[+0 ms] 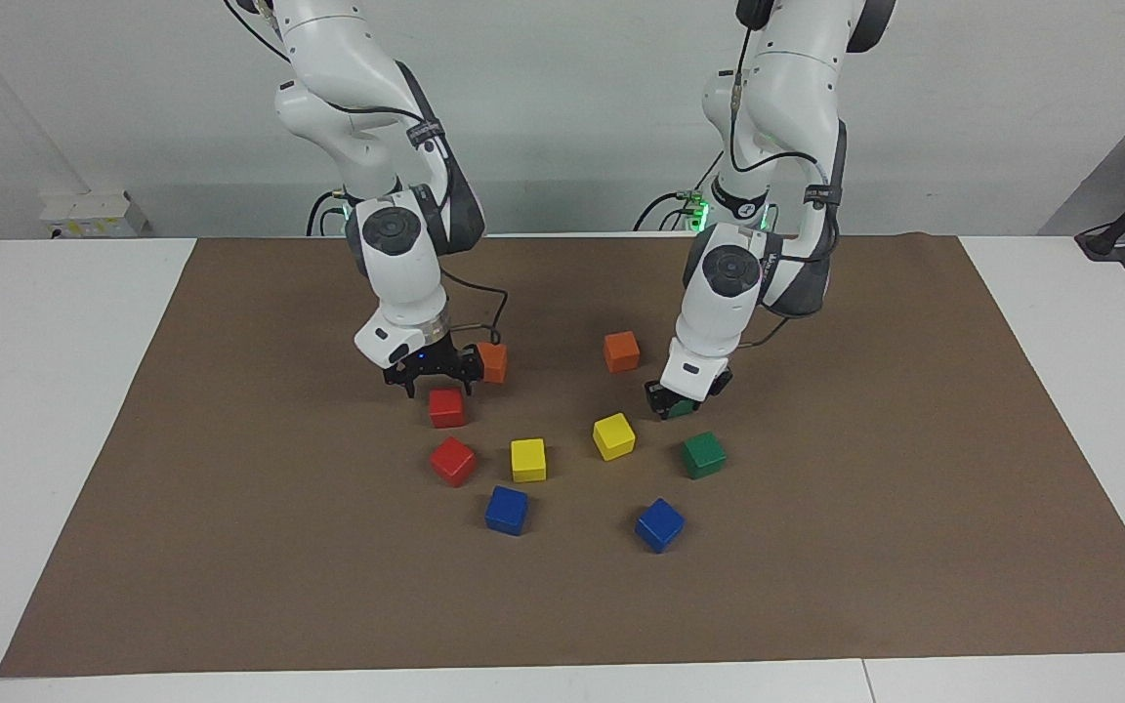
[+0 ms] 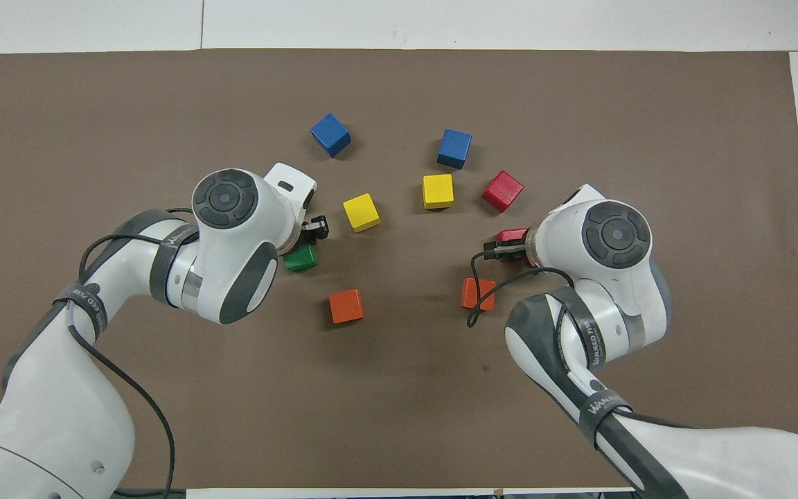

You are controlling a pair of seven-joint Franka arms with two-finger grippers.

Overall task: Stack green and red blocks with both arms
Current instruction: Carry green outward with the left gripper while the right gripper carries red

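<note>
While both arms are down among the cubes, we record each gripper at the cube nearer the robots of its colour pair. The right gripper (image 1: 431, 375) hangs directly over a red block (image 1: 446, 407), fingers spread and not touching it; the cube lies straight below, so the move it calls for is, in our judgement, a plain descent. The second red block (image 1: 452, 461) sits farther from the robots, just beside a yellow cube (image 1: 527, 459). The left gripper (image 1: 672, 400) is at a green block (image 1: 682, 407), which is largely hidden by the wrist (we cannot tell whether its fingers have closed on it). The other green block (image 1: 703, 454) rests on the brown tabletop (image 1: 914, 488) farther out, apart from the first. Nothing is stacked yet. An orange cube (image 1: 492, 362) stands close beside the right gripper and risks a nudge.
</note>
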